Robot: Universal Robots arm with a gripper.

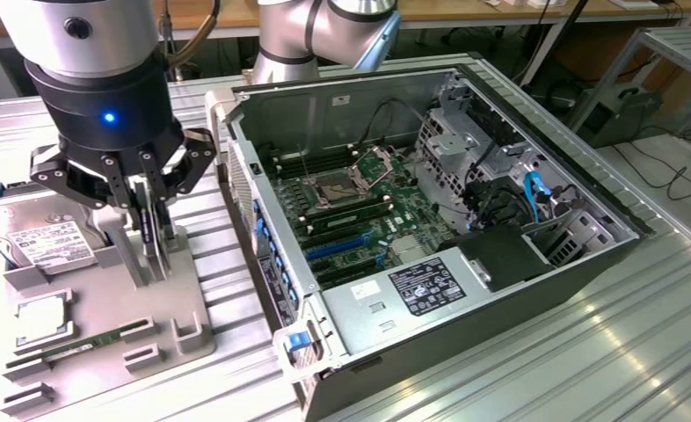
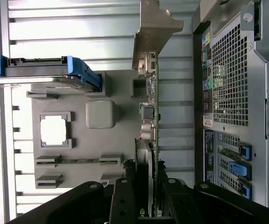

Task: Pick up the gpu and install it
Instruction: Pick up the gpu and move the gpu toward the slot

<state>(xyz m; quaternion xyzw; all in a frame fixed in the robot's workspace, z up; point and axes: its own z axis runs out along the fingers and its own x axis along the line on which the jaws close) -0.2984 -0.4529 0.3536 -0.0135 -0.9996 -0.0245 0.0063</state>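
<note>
The gpu (image 1: 156, 252) is a thin card standing on edge over the grey holder tray (image 1: 172, 327) at the exterior view's left. In the wrist view I see the gpu (image 2: 150, 116) edge-on, green board on one side, with its silver bracket (image 2: 154, 28) at the far end. My gripper (image 1: 146, 224) hangs straight above the tray, and its black fingers (image 2: 125, 191) press on both faces of the card. Seen from the wrist, the gripper (image 2: 148, 184) is shut on the card's near end. Whether the card's lower edge still rests in the tray's slot I cannot tell.
The open computer case (image 1: 463, 114) lies to the exterior view's right of the tray, motherboard and blue slots (image 1: 336, 246) exposed; its rear panel (image 2: 237, 93) is close beside the card. The tray also holds a hard drive (image 1: 40, 242), a processor (image 1: 40, 315) and a memory stick (image 1: 88, 343).
</note>
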